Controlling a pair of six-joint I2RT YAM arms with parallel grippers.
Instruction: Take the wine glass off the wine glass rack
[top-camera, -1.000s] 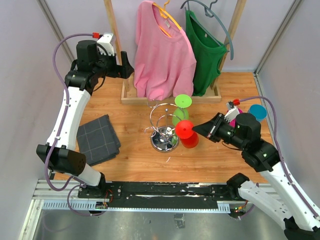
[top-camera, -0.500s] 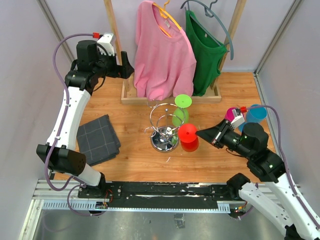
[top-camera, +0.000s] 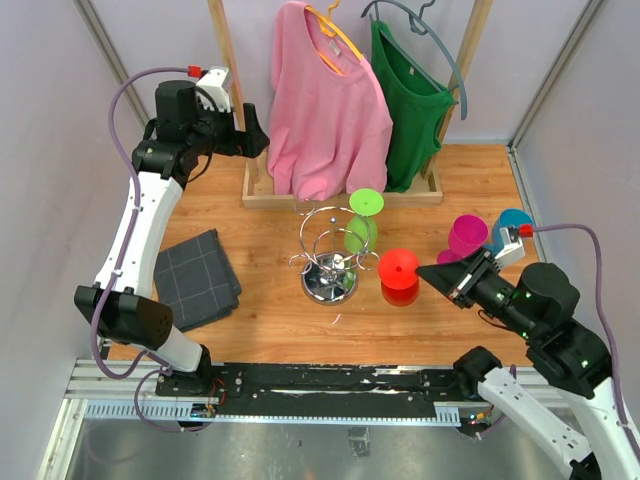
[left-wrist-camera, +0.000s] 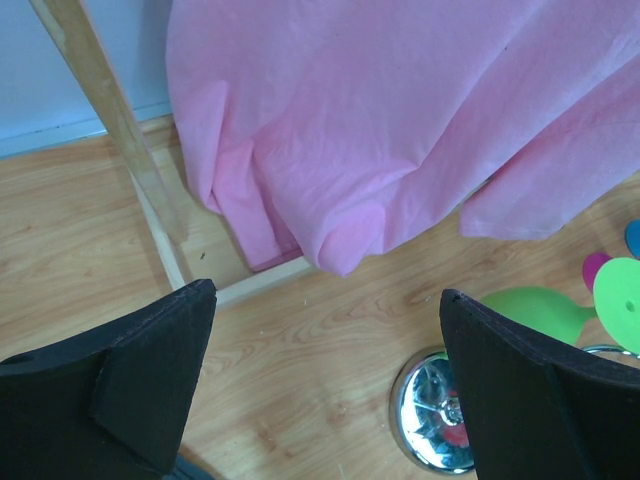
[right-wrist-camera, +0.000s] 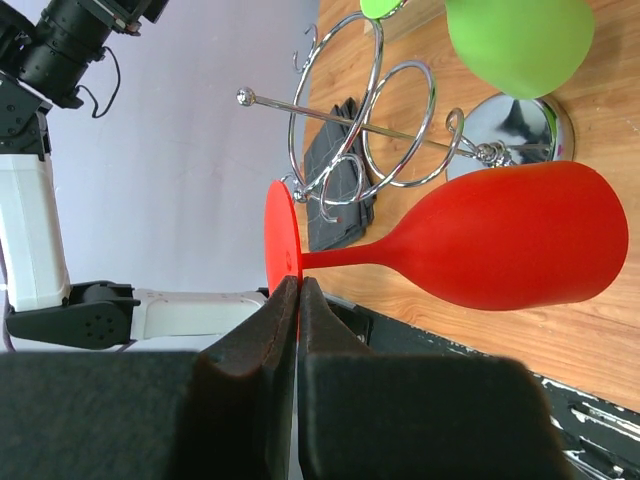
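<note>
Pinching the rim of the foot of the red wine glass (right-wrist-camera: 500, 240), the right gripper (right-wrist-camera: 298, 285) is clamped shut on it at the near right of the worktop (top-camera: 270, 310).

- Glass is inverted, foot up and bowl down, held up well above the wood.
- It is just right of the wine glass rack (top-camera: 328, 285), apart from every wire loop.
- Judgement: the lift-off is done for this glass. What is left is to set it down, then let go.
- A green wine glass (top-camera: 360, 232) hangs on the rack's far-right side; if it counts too, the task is only partly done.
- Further right, a magenta glass (top-camera: 466, 236) and a blue glass (top-camera: 516, 222) are off the rack.
- Far left: the left gripper (top-camera: 255, 130) gapes wide, holding nothing, beside the pink shirt (top-camera: 325, 110).
</note>
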